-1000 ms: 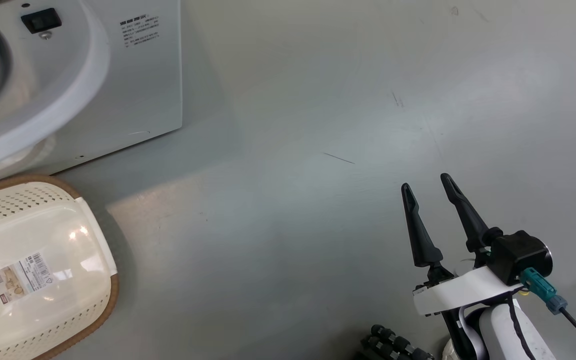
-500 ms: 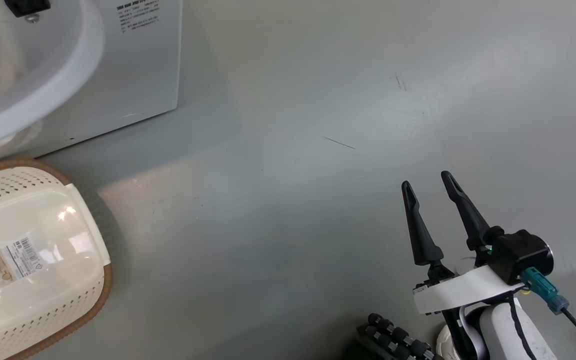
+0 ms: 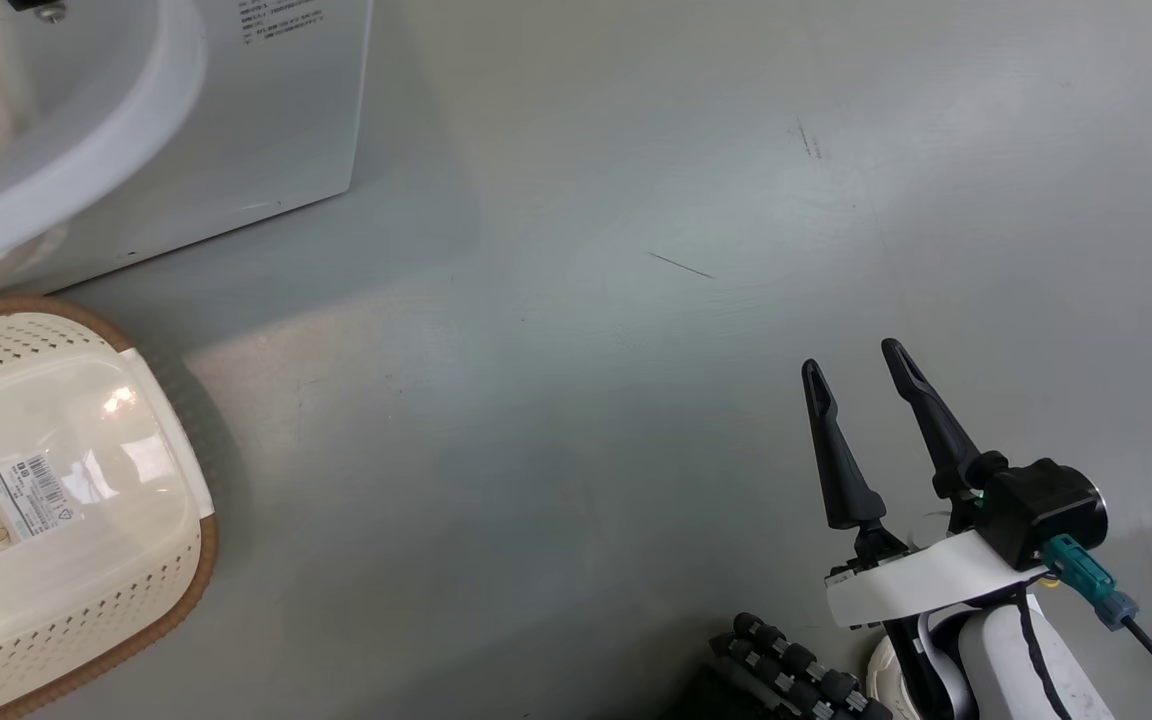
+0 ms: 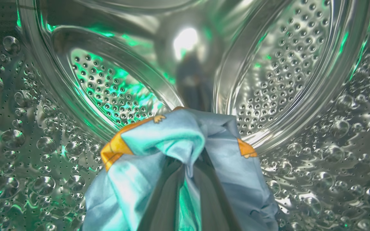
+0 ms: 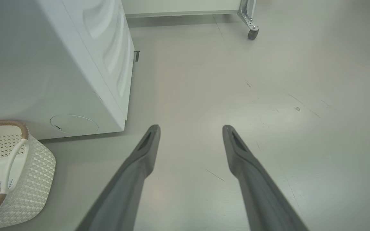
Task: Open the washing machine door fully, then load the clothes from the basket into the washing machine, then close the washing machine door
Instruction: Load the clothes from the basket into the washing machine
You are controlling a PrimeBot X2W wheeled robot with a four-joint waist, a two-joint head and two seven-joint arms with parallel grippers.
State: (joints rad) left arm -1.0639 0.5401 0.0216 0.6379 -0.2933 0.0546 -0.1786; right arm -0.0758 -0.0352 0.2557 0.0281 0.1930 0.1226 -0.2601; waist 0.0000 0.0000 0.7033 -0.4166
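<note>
Inside the washing machine's steel drum (image 4: 284,64), my left gripper (image 4: 187,166) is shut on the clothes (image 4: 159,141), a bunched light blue cloth with orange figures that wraps over its dark fingers (image 4: 165,195). The white washing machine (image 3: 186,120) fills the upper left of the head view, and its side panel (image 5: 75,64) is seen from the right wrist. The cream basket (image 3: 86,630) stands on the floor before it, its sticker and bare bottom showing. My right gripper (image 3: 851,360) hangs open over bare floor, apart from both. The washing machine door is out of view.
Grey floor stretches to the right of the machine. A caster wheel (image 5: 252,33) on a metal leg stands far behind. The basket's side and handle (image 5: 34,166) lie left of my right fingers (image 5: 146,150). Part of my dark wheeled base (image 3: 796,680) shows at the bottom.
The head camera has shifted, so the machine and basket sit higher and further left in its picture. My right gripper stays open in the same pose.
</note>
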